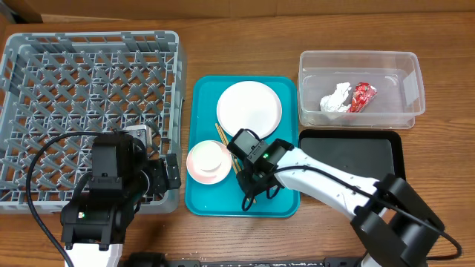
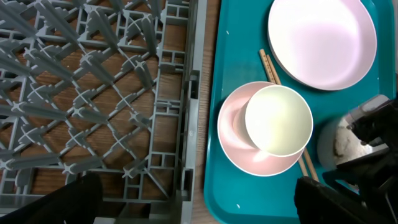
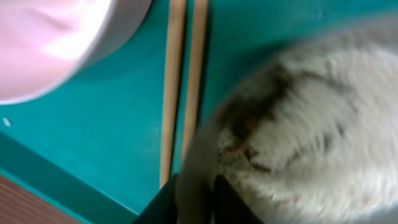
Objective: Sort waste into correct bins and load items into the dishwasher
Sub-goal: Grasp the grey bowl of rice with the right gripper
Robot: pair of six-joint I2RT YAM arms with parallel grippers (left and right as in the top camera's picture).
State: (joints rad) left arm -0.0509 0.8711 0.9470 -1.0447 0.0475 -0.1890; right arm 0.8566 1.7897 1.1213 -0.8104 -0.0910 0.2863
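On teal tray (image 1: 202,148), grey bowl (image 3: 311,106): lift level, keep food scrap (image 3: 249,134) inside.
Right gripper (image 1: 254,180): closure unclear.
Left gripper (image 1: 169,172): apart.

White cup (image 2: 278,119) inside pink bowl (image 2: 231,127)

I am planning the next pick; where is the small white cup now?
In the left wrist view, the white cup sits in the pink bowl on the teal tray, below the white plate, beside the chopsticks.

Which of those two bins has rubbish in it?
The clear plastic tub: a crumpled white tissue and red wrapper lie inside. The black tray beside it looks bare.
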